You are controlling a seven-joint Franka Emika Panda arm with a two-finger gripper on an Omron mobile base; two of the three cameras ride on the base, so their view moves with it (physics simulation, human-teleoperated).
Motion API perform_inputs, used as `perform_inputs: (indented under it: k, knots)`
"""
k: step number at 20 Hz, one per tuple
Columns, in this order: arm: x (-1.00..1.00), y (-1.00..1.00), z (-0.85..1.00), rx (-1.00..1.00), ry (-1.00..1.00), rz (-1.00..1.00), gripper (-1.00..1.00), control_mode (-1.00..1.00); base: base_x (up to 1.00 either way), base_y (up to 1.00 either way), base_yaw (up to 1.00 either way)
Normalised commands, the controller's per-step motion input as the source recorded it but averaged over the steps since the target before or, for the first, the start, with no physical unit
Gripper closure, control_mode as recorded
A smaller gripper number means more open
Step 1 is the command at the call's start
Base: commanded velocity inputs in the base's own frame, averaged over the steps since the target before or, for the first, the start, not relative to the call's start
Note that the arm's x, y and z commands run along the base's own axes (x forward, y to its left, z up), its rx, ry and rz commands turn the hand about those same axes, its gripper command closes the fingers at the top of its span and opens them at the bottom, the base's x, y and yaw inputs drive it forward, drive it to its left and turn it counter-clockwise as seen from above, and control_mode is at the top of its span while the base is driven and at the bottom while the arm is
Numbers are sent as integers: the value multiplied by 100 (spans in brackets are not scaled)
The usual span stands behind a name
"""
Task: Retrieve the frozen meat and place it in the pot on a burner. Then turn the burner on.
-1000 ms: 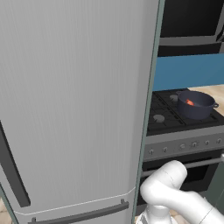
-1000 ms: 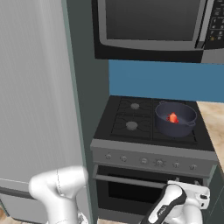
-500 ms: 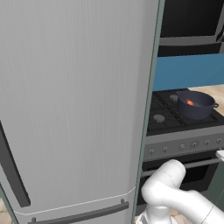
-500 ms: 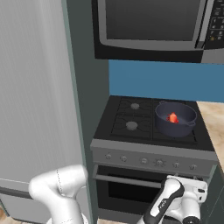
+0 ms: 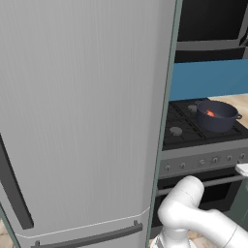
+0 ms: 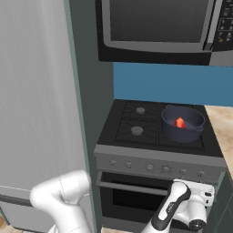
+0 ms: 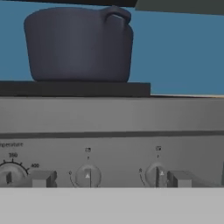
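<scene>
The jaws are wide open and empty, low by the stove knobs, because the frozen meat already sits in the pot on its burner.

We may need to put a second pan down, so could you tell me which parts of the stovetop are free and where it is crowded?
The two left burners are bare, bordered by the tall cabinet panel and the pot. The wooden counter right of the stove looks bare too. It is crowded front right: the pot holds the frozen meat, and the gripper hangs before the knobs.
</scene>
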Motion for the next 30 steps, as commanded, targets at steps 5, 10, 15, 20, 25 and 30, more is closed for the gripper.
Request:
perform_inputs:
  k: [5, 10, 15, 20, 25, 30]
  knots:
    - [22, -8, -6, 0, -7, 0, -100, -100, 0, 0, 0]
    - [14, -1, -10, 0, -6, 0, -100, -100, 0, 0, 0]
    - [0, -4, -18, 0, -4, 0, -100, -100, 0, 0, 0]
    - [0, -18, -20, 0, -5, 0, -100, -100, 0, 0, 0]
    - [0, -20, -27, 0, -7, 0, -100, -100, 0, 0, 0]
    - [0, -8, -36, 0, -10, 3, -100, -100, 0, 0, 0]
